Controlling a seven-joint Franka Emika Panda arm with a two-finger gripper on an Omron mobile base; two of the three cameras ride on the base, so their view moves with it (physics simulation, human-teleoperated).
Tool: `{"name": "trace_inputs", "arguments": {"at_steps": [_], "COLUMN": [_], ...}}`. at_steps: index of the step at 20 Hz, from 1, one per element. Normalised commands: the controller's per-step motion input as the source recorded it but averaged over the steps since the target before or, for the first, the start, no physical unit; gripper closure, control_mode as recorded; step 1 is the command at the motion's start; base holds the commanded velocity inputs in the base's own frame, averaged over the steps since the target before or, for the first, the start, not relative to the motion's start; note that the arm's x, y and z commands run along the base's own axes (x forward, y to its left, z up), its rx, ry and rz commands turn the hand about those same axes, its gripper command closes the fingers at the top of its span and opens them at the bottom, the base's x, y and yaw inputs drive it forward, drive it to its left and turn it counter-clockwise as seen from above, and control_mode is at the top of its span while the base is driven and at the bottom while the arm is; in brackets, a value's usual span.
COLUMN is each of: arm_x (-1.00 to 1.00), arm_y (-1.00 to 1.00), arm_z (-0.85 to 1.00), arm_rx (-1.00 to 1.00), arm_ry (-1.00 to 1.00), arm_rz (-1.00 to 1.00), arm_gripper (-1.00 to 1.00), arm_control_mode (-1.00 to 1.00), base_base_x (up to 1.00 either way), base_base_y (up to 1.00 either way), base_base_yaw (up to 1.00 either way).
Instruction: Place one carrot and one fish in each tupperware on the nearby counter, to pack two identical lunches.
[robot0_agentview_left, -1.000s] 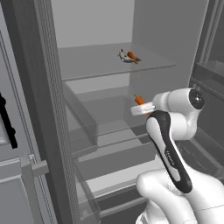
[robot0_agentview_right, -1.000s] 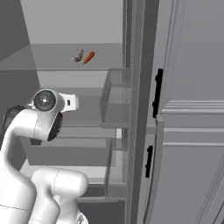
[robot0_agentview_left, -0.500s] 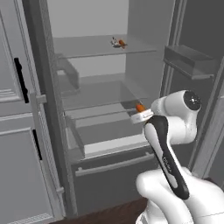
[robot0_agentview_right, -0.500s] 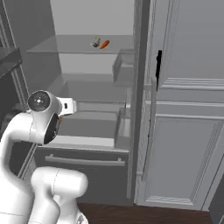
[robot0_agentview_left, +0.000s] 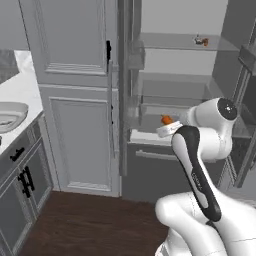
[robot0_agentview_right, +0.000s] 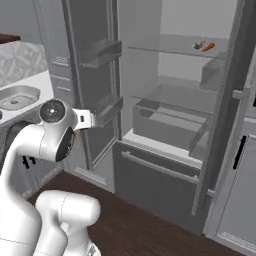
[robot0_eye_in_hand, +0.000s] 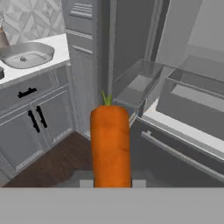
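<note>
backing away from the fridge (robot0_agentview_right: 165, 125), base now nearer the counter (robot0_eye_in_hand: 52, 52), gripper (robot0_eye_in_hand: 112, 183) clenched on a carrot (robot0_eye_in_hand: 110, 146).

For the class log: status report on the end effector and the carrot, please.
End effector shut on carrot. Tupperware waits on counter. Open fridge alongside; path to counter looks free.

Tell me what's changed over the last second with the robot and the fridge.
The base has backed away and turned left, so the open fridge now sits farther off and the counter with a tupperware has come into view. The gripper still holds the carrot; food remains on the top shelf.
</note>
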Motion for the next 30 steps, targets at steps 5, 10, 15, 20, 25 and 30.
{"name": "trace_inputs", "arguments": {"at_steps": [5, 10, 15, 20, 25, 30], "arm_x": [0.0, 0.0, 0.0, 0.0, 0.0, 0.0], "arm_y": [0.0, 0.0, 0.0, 0.0, 0.0, 0.0], "arm_z": [0.0, 0.0, 0.0, 0.0, 0.0, 0.0], "arm_rx": [0.0, 0.0, 0.0, 0.0, 0.0, 0.0], "arm_ry": [0.0, 0.0, 0.0, 0.0, 0.0, 0.0], "arm_rz": [0.0, 0.0, 0.0, 0.0, 0.0, 0.0], "arm_gripper": [1.0, 1.0, 1.0, 1.0, 1.0, 1.0], "arm_control_mode": [1.0, 1.0, 1.0, 1.0, 1.0, 1.0], "base_base_x": [-0.71, 0.12, 1.0, 1.0, 1.0, 1.0], "base_base_y": [0.45, 0.57, 0.03, -0.41, -0.39, 0.06], "base_base_yaw": [0.81, 0.62, 0.25, 0.15, 0.04, 0.02]}}
